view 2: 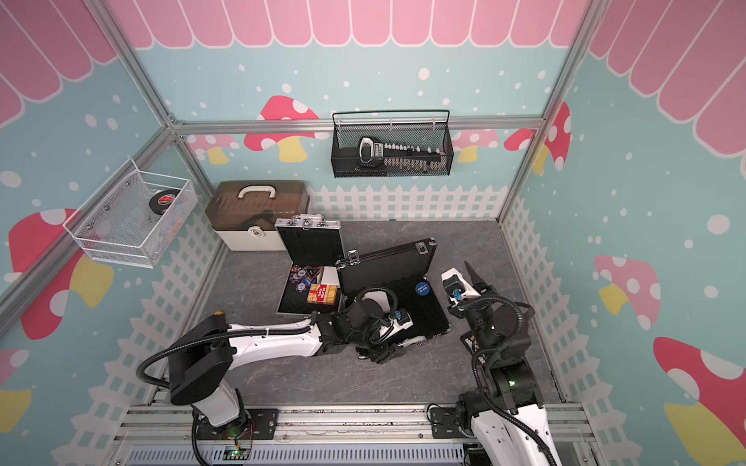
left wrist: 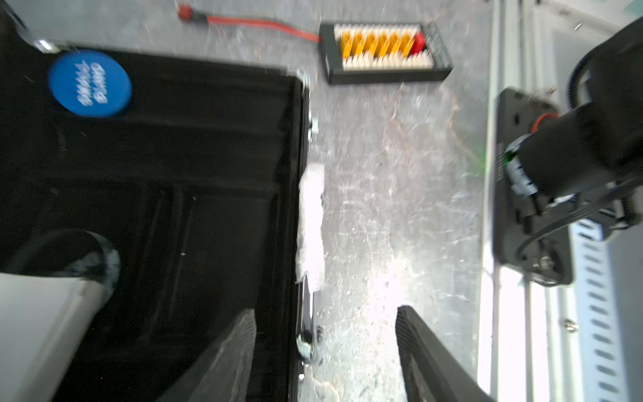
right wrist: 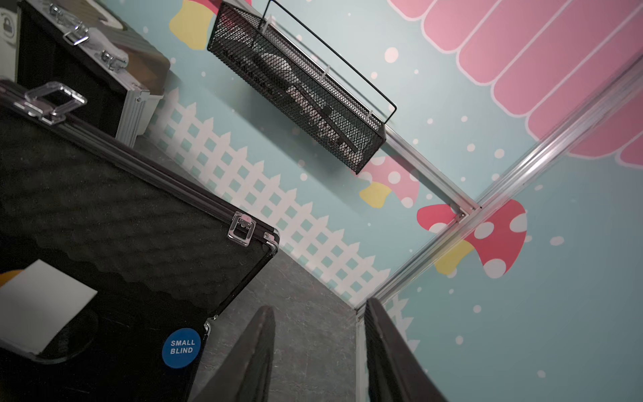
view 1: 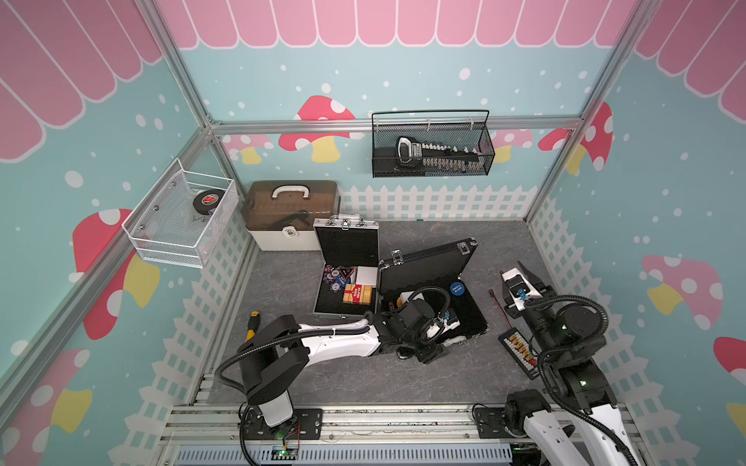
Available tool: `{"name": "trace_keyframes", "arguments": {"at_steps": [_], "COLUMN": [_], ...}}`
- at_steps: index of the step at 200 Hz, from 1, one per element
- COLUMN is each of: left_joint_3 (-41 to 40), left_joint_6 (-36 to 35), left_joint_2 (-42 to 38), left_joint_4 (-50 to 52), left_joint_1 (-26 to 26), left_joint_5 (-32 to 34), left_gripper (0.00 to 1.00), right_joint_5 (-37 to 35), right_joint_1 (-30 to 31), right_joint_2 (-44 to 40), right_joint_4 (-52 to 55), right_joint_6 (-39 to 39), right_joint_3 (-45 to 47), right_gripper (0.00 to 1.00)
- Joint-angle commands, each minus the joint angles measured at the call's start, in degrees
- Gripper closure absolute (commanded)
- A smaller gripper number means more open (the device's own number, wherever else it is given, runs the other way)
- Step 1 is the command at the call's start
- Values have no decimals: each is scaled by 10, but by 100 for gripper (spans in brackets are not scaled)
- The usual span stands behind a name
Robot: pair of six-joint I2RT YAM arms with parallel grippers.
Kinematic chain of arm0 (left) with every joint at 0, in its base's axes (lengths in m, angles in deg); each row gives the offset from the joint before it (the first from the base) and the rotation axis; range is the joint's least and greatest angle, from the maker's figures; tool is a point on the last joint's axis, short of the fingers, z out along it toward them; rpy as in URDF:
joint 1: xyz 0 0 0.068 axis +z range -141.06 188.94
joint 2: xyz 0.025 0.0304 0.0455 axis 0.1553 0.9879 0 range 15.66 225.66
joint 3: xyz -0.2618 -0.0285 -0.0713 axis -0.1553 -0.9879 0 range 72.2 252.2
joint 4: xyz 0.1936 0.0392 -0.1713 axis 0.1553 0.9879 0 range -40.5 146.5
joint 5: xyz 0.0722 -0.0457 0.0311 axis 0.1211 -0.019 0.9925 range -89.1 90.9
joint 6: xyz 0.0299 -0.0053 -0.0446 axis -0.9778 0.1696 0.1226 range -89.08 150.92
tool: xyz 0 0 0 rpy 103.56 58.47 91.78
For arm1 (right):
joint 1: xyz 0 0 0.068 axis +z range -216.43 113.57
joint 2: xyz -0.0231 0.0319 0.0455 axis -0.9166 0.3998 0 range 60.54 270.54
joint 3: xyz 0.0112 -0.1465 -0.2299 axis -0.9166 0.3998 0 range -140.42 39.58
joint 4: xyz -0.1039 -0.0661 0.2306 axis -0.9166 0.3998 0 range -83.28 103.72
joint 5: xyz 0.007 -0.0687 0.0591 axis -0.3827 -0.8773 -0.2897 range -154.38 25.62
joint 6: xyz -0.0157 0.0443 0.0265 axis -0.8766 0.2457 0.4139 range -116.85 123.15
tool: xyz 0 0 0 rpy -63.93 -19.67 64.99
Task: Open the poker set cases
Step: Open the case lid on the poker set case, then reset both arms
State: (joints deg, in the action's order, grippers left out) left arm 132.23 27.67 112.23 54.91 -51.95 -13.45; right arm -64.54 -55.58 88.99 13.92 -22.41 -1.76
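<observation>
Evidently the opening itself looks finished. In both top views the smaller silver ribbed aluminium case [view 1: 347, 246] sits left of centre on the grey marbled desk [view 1: 363, 383], lid upright, chips and card packs showing. The larger black ribbed case [view 1: 424, 268] lies just beside it on the right, its foam-lined lid leaning back toward the upper right.

The step in hand, I judge, is the let-go at the black case's front rim. In the blurred left wrist view the left hand [left wrist: 323, 313] has its jaws well apart. One finger is over the black lining, the other over bare desk. The rim and its white-wrapped handle [left wrist: 311, 222] lie between them, unpinched, and the hand holds nothing. The right hand [right wrist: 320, 358], right of centre off the black case's right end, is partly open and empty, pointing toward the back wall.

The next move probably calls for raising the left hand straight off the rim before it swings away, so the inner finger does not drag the base.

Open desk lies below the cases, toward the lower frame. It is tighter at the right, where the black charging board with yellow connectors [view 1: 518, 349] and its red wire [view 1: 498, 306] lie near the right arm. The beige box with brown translucent lid [view 1: 290, 210] stands behind the silver lid at upper left. Both raised lids are edges to clear.
</observation>
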Motion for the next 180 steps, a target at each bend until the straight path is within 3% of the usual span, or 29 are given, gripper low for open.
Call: {"name": "trace_keyframes", "arguments": {"at_steps": [1,21,36,60,73,124,151,180], "left_joint_3": [-2,-7,-15,-27,-36,-134,-239,-321], "left_joint_6": [7,-1,-5,-8,6,75,90,93], "left_joint_2": [-59,-111,-161,-250,-296,-409,-415,-398], "left_joint_4": [21,33,33,18,-2,-93,-173,-243], "left_joint_1": [0,0,0,13,39,245,355,456], "left_joint_5": [-33,-80,-75,35,132,508,584,552], "left_gripper": [35,35,35,31,28,22,22,23], "right_joint_5": [-72,-126,-164,-228,-258,-305,-331,-292], "right_joint_1": [-1,-1,-1,-3,-11,-99,-106,-107], "right_joint_2": [44,104,148,208,236,298,304,294], "right_joint_4": [60,111,133,126,106,-10,-127,-313], "right_joint_6": [105,184,230,275,295,385,387,364], "right_joint_3": [-64,-129,-168,-192,-190,-90,14,156], "right_gripper": [55,51,48,42,40,36,35,35]}}
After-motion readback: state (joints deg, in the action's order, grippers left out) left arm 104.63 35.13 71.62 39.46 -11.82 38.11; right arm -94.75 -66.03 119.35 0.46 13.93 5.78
